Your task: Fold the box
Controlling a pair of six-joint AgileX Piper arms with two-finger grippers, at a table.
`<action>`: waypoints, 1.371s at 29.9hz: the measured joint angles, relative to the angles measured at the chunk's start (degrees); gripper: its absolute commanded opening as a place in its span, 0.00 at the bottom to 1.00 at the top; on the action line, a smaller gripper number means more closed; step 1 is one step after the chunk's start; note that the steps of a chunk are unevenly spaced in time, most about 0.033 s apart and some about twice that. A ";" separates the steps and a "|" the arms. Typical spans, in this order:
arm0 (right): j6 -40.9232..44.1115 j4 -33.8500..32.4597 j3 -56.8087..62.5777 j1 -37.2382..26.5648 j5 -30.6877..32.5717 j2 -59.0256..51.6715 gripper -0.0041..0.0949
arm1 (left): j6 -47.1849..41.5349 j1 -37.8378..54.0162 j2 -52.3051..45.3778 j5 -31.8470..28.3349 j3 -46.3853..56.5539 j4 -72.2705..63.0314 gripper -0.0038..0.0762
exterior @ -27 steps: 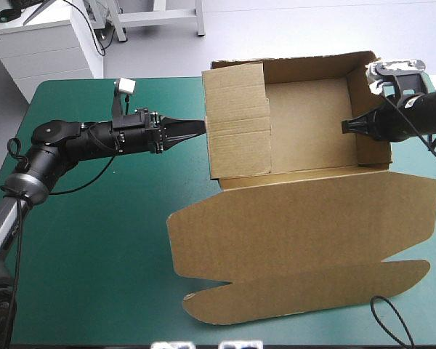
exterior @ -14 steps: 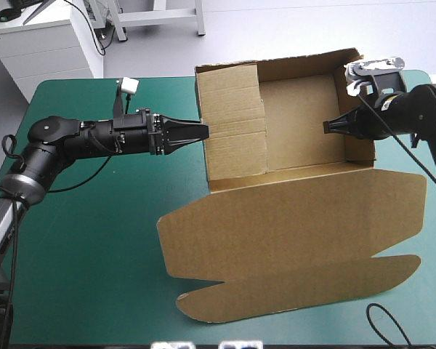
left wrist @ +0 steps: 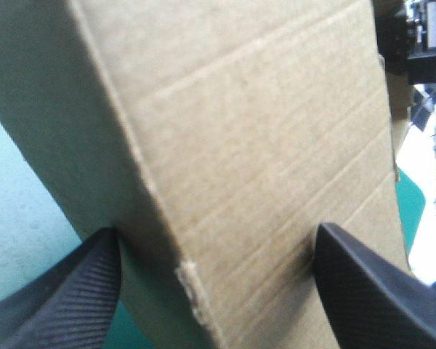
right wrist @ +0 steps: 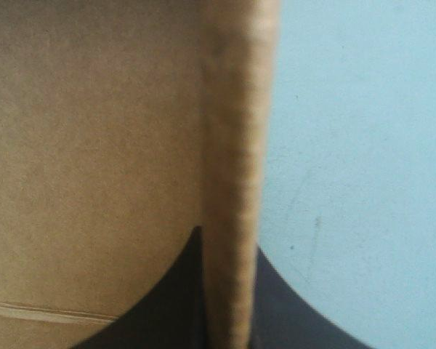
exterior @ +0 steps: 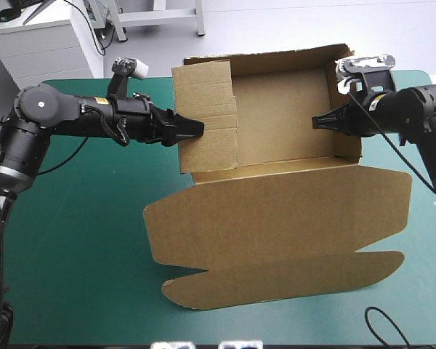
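Box [exterior: 283, 145] board is seen on the teal-green tabletop [exterior: 65, 247], from its middle toward the right, as an open tray with walls raised. Nearest, the lid [exterior: 276, 218] is laid flat toward the near edge. Beyond it, at the tray, the raised left wall panel [exterior: 207, 109] is straddled by the left claw [exterior: 191, 129], whose black fingers [left wrist: 65, 305] are spread to either side of the board. The right wall [exterior: 346, 123] is pinched on its edge by the right claw [exterior: 318, 121], all but pressed together. Farthest, the far wall [exterior: 276, 62] is seen standing. Tucking of the side walls is judged to be in hand. Next, the left panel would need to be pressed inward and seated while the right wall is steadied upright.
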 measured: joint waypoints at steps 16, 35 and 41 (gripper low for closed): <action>1.33 1.59 0.00 2.85 -2.45 1.15 0.03 | -26.88 -15.93 -0.08 -6.59 -5.20 37.91 0.69; 2.60 3.62 0.00 4.06 -4.80 2.63 0.03 | -37.20 -18.11 1.24 -5.80 -5.27 54.62 0.11; 2.51 2.59 0.00 4.06 -2.39 4.18 0.03 | -36.39 -18.04 5.03 -4.74 -5.27 55.49 0.11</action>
